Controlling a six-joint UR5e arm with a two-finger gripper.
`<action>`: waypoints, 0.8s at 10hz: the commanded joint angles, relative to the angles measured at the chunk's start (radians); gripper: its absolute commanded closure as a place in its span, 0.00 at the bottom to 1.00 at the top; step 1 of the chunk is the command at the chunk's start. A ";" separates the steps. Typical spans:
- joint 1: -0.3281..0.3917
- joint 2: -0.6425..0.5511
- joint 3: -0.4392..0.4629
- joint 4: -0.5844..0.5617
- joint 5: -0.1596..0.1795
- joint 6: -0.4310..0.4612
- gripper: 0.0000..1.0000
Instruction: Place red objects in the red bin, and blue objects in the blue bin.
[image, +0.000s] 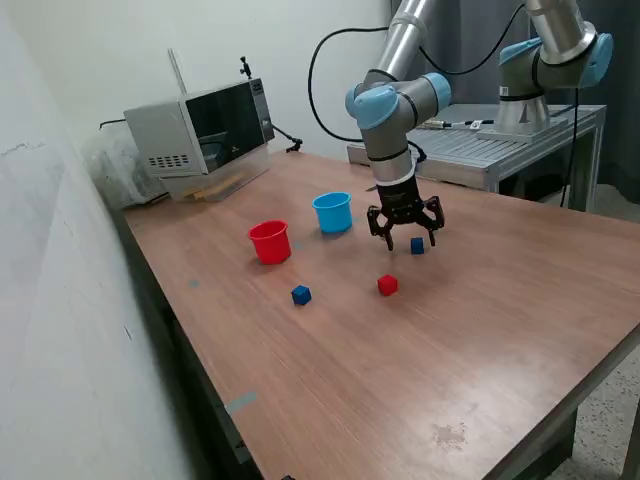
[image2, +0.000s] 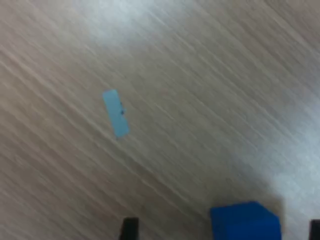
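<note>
My gripper (image: 410, 239) hangs low over the table with its fingers spread open around a dark blue cube (image: 417, 245). In the wrist view this cube (image2: 244, 223) lies on the wood between the two fingertips (image2: 130, 229), nearer to one of them and apparently not touching either. A red cube (image: 388, 285) sits just in front of the gripper. Another blue cube (image: 301, 294) lies further toward the exterior view's left. The red bin (image: 270, 242) and the blue bin (image: 333, 212) stand upright side by side behind the cubes.
A microwave-like box (image: 205, 130) stands at the table's back corner on the exterior view's left. A second arm's base (image: 525, 110) sits on a metal bench behind. A small light blue tape strip (image2: 116, 113) is stuck to the wood.
</note>
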 joint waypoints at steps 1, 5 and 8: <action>0.000 -0.002 0.001 0.001 -0.017 0.001 1.00; 0.000 -0.026 0.000 0.011 -0.028 0.009 1.00; -0.040 -0.148 0.000 0.014 -0.025 0.049 1.00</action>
